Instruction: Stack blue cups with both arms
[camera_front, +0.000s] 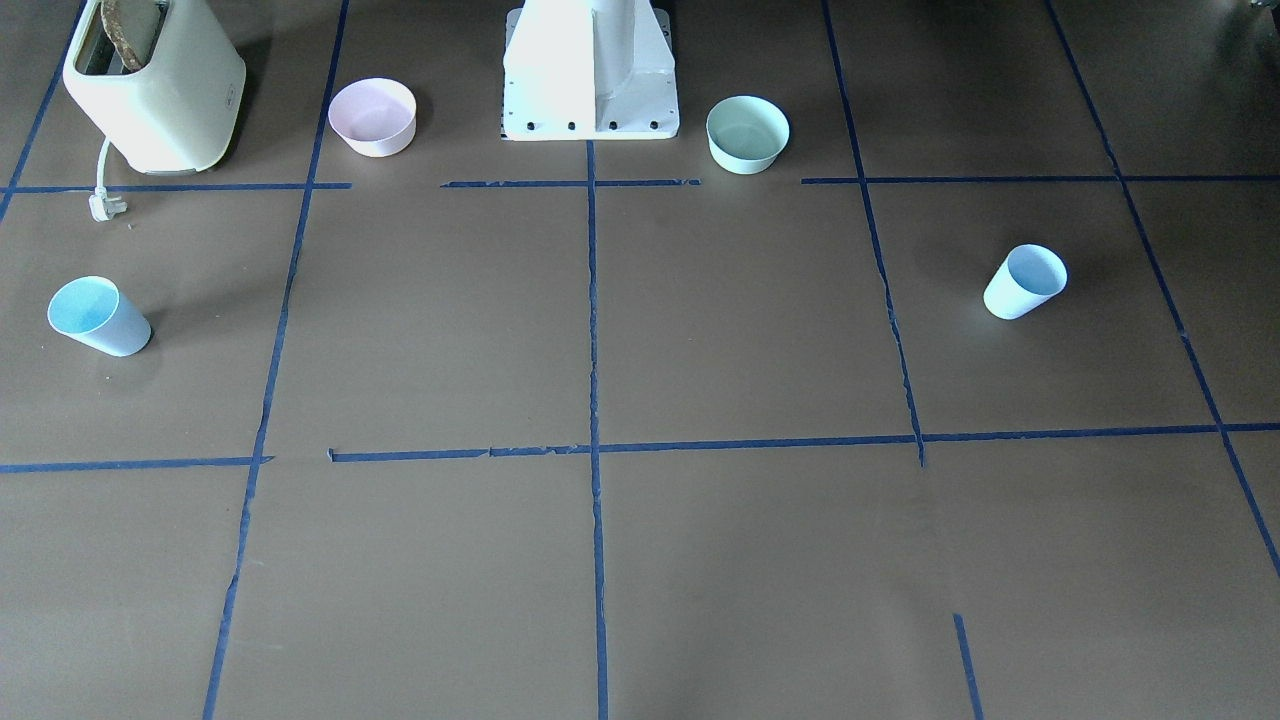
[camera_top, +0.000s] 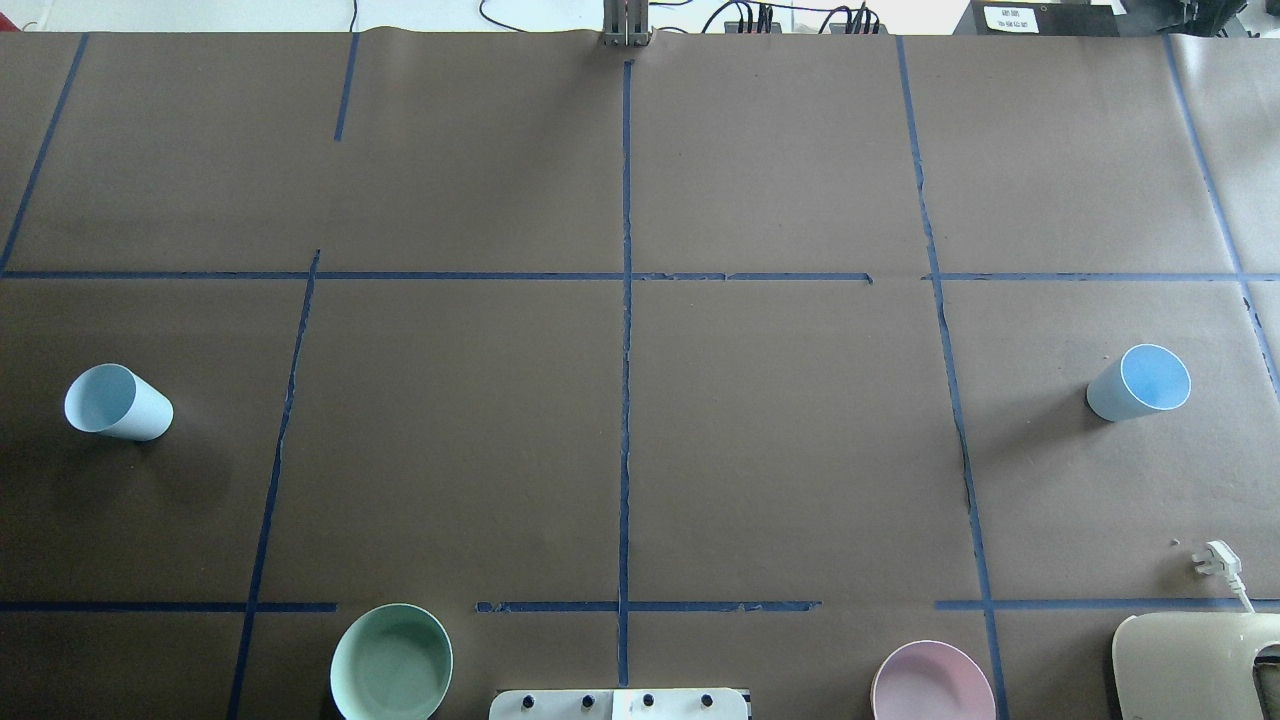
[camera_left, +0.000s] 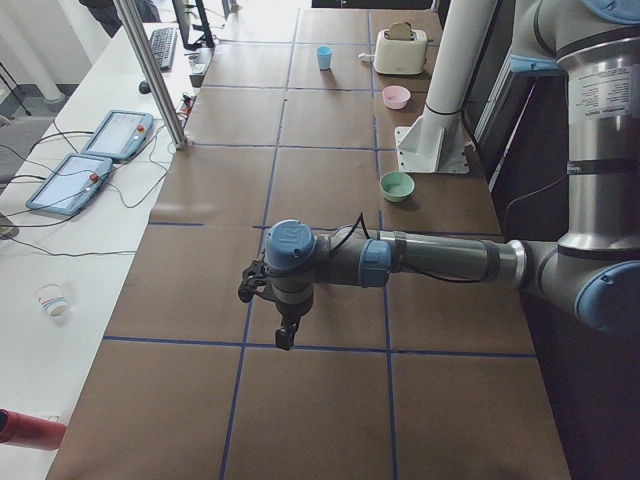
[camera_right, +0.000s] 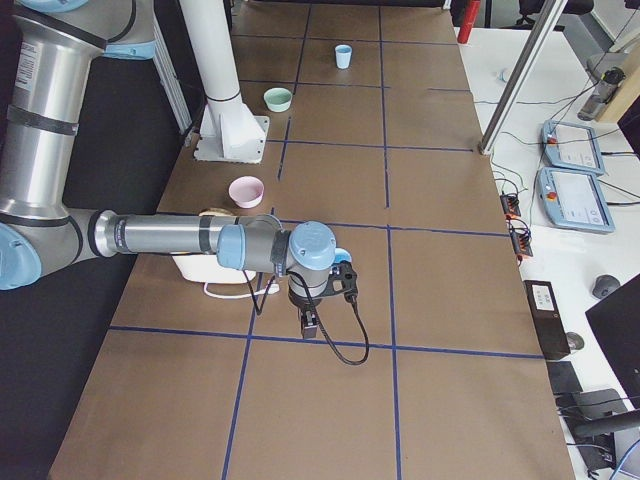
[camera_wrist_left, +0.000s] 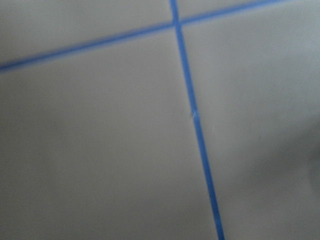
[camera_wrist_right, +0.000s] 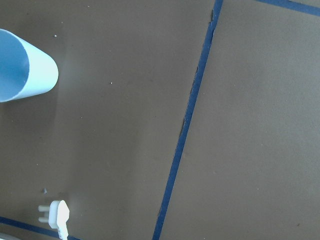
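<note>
Two pale-blue cups stand upright, far apart. One cup (camera_top: 118, 402) is on my left side and also shows in the front view (camera_front: 1025, 281). The other cup (camera_top: 1140, 383) is on my right side, also in the front view (camera_front: 98, 316) and at the upper left of the right wrist view (camera_wrist_right: 20, 67). My left gripper (camera_left: 285, 335) shows only in the exterior left view, pointing down above the table. My right gripper (camera_right: 311, 328) shows only in the exterior right view, beside the right cup (camera_right: 342, 256). I cannot tell whether either is open or shut.
A pink bowl (camera_front: 372, 116) and a mint-green bowl (camera_front: 747, 133) flank the white pedestal (camera_front: 590, 70). A cream toaster (camera_front: 150, 85) with its loose plug (camera_front: 105, 205) stands at my right rear corner. Blue tape lines grid the brown table.
</note>
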